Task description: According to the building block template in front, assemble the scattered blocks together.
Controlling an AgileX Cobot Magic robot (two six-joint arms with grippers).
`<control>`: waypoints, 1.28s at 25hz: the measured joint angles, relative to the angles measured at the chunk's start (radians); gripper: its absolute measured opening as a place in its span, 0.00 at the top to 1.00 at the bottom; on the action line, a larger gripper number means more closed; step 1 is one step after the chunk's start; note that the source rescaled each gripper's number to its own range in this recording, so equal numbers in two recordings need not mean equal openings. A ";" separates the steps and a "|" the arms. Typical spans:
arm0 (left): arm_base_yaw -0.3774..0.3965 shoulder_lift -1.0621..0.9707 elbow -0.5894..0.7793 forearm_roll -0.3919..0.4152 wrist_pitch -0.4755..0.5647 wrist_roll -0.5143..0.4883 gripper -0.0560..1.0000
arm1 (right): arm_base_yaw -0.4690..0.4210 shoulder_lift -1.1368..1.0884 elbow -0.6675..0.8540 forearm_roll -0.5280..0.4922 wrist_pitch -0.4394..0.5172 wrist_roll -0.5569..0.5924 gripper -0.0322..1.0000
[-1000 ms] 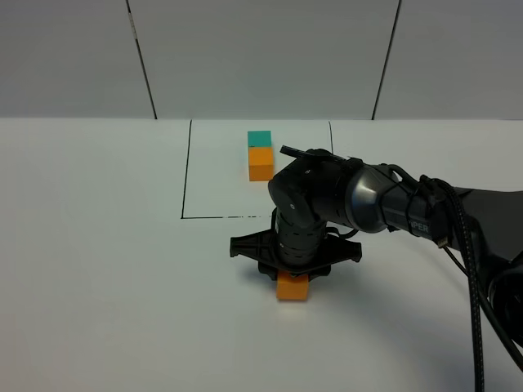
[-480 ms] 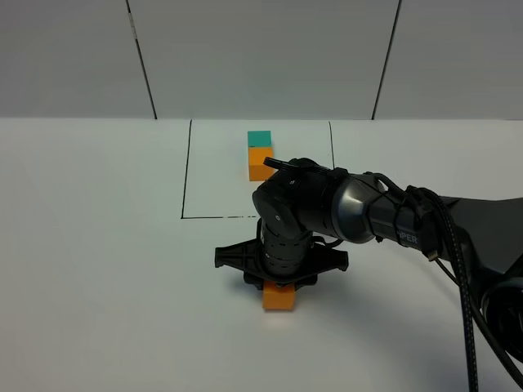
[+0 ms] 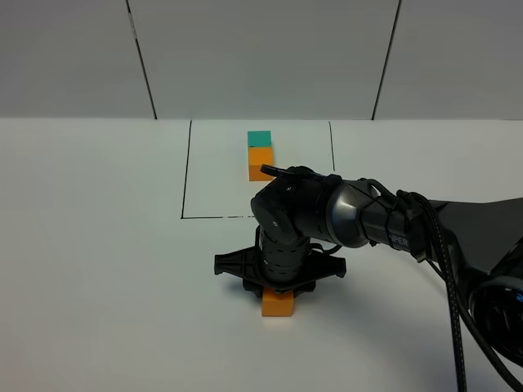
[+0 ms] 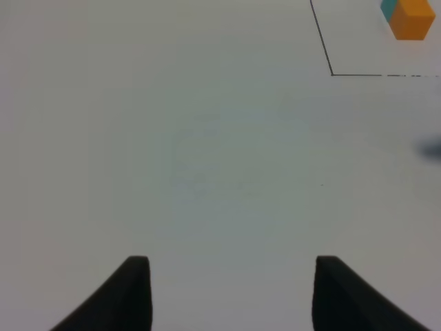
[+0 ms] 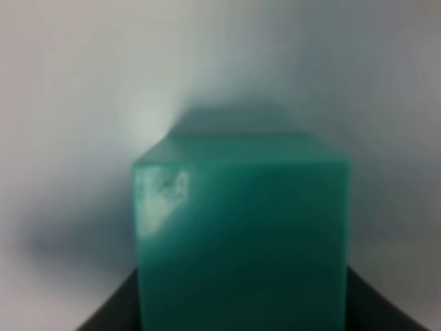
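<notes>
Exterior high: right tool (image 3: 278,287) barely leftward.

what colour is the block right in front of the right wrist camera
Teal-green. The block fills the right wrist view; in the exterior high view the arm hides it.

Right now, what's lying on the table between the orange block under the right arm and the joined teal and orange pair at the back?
Only bare table and a black outline in the high view; the arm overhangs part of it.
</notes>
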 joint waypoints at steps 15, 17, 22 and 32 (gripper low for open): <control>0.000 0.000 0.000 0.000 0.000 0.000 0.82 | 0.019 0.000 0.000 -0.009 -0.007 -0.011 0.84; 0.000 0.000 0.000 0.000 0.000 0.000 0.82 | 0.019 0.000 0.000 -0.009 -0.010 -0.012 0.84; 0.000 0.000 0.000 0.000 0.000 0.000 0.82 | 0.019 0.000 0.000 -0.009 -0.014 -0.015 0.73; 0.000 0.000 0.000 0.000 0.000 0.000 0.82 | 0.019 0.000 -0.003 -0.008 -0.015 -0.030 0.00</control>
